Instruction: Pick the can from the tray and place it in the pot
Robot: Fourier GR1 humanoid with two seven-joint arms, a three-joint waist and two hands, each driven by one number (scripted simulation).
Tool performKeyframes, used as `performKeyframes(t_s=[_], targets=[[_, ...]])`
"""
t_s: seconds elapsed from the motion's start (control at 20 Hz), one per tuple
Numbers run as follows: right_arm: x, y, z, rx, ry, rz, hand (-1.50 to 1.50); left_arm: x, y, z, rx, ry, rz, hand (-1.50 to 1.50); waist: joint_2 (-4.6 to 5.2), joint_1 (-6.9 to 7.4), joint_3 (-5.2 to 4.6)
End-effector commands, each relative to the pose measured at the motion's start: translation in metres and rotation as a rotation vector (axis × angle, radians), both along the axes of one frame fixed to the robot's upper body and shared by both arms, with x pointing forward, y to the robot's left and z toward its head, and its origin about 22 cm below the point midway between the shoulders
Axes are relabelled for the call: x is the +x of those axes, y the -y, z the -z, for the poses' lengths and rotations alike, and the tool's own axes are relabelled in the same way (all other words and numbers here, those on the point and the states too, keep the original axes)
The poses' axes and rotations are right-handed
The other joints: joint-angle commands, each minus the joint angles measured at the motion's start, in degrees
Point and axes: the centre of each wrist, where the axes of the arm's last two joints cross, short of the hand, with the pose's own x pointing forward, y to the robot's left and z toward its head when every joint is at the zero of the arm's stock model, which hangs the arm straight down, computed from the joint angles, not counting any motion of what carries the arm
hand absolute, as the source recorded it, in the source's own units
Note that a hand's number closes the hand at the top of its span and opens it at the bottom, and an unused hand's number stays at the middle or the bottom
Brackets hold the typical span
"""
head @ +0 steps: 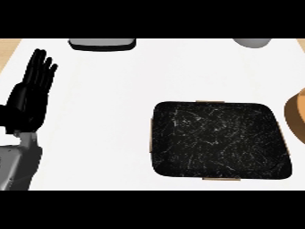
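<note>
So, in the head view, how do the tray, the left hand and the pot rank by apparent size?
1. tray
2. left hand
3. pot, though the right edge cuts it off, so its place against the hand is unsure.

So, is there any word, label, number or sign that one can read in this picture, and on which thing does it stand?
None can be read.
Small dark mark on the left forearm: too blurred to read.
Pale flecks on the tray: a pattern, no letters.
</note>
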Motion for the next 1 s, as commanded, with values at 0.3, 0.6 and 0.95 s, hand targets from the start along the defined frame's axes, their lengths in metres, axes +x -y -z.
performKeyframes(t_s=[0.3,0.6,0.95], targets=[[0.004,0.01,-0.036,0.27,0.32,-0.024,-1.5,-0.002,-0.005,0.0,0.0,-0.006,-0.04,0.0,-0.36,-1.13,-0.07],[-0.013,0.029,-0.039,0.455,0.468,0.074,-1.5,-0.003,0.001,-0.009,0.0,0.008,-0.018,0.0,-0.42,-1.11,-0.05],[-0.056,0.077,-0.029,0.489,0.601,0.109,-1.5,0.003,-0.002,0.0,0.016,-0.005,-0.021,0.0,-0.12,-0.64,-0.03]])
